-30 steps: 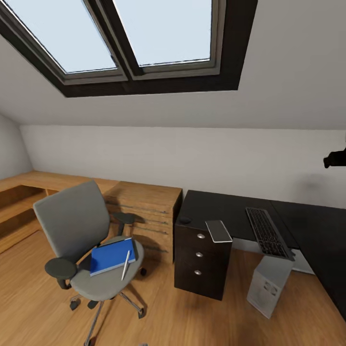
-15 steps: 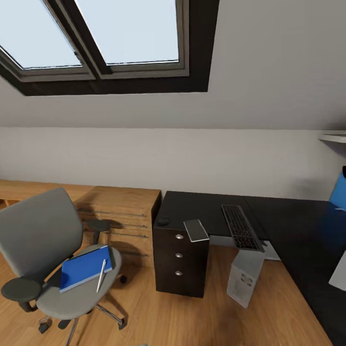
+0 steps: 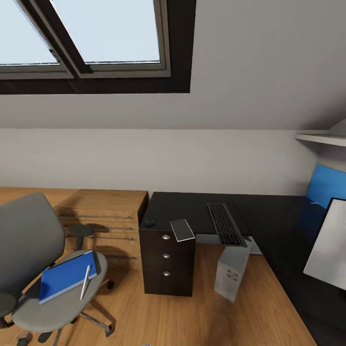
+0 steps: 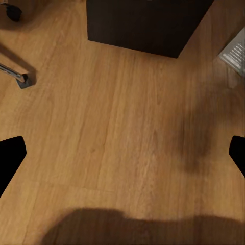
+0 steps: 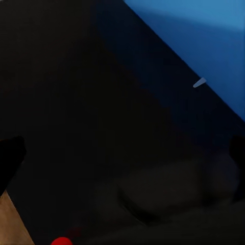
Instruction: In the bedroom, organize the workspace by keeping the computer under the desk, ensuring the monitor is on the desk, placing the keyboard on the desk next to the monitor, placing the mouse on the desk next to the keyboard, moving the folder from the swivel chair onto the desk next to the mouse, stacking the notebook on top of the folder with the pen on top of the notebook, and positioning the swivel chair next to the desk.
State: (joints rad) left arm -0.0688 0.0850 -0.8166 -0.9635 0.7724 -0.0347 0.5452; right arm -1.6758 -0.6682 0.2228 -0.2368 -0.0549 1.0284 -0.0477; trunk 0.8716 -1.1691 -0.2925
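Head view: folder [image 3: 65, 277] on swivel chair [image 3: 36, 269] — wrist views: both pincers spread wide.

Blue folder [image 3: 65, 277] w/ white pen [image 3: 85, 282] on grey swivel chair [image 3: 29, 269] seat; keyboard [image 3: 224, 224], mouse [image 3: 149, 223] on black desk [image 3: 192, 206]; computer [image 3: 231, 271] tilted beneath; monitor [image 3: 329, 245] at right

No readable text; markings on computer [image 3: 232, 275] side panel too small.

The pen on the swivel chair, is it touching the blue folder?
Touching. The head view shows the pen lying across the right edge of the blue folder, which lies on the seat of the swivel chair.
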